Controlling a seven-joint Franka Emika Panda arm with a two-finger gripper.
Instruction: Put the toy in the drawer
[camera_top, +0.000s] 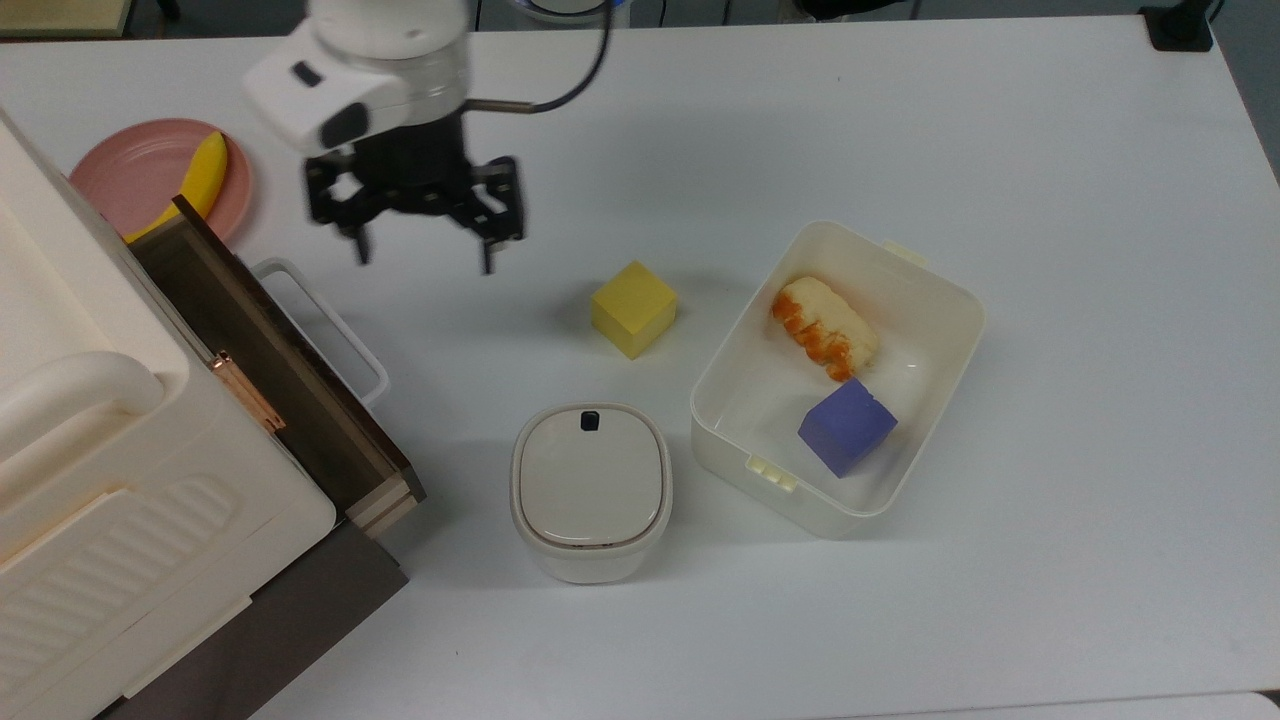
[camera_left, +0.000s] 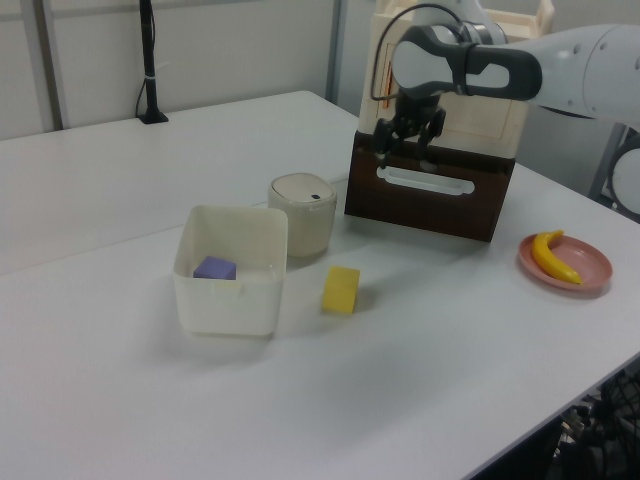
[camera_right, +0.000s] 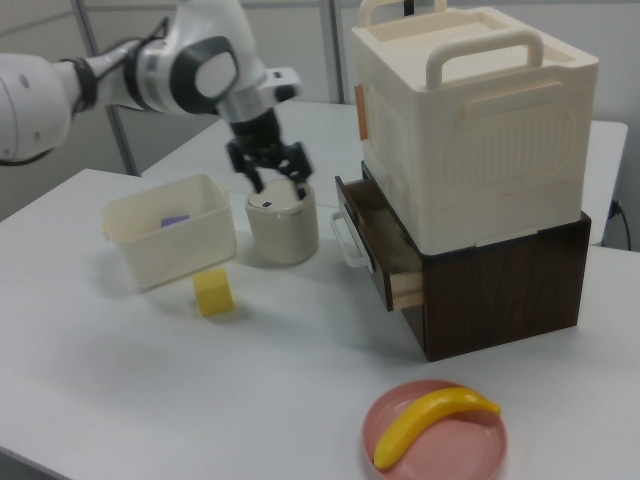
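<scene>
White table (camera_top: 900, 130), cream cabinet (camera_right: 480, 120) aboard.

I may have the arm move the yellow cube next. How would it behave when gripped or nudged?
The yellow cube sits on a flat face on the table, so it should slide, not roll. Its flat, parallel sides look easy for the open hand to grip. It looks like foam or wood, probably light.

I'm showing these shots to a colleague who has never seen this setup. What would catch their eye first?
Probably the white arm with its black gripper hanging open above the bare table, between the open drawer and the yellow cube. Next, the big cream cabinet over the drawer, then the banana on its pink plate in the right view's foreground.
</scene>
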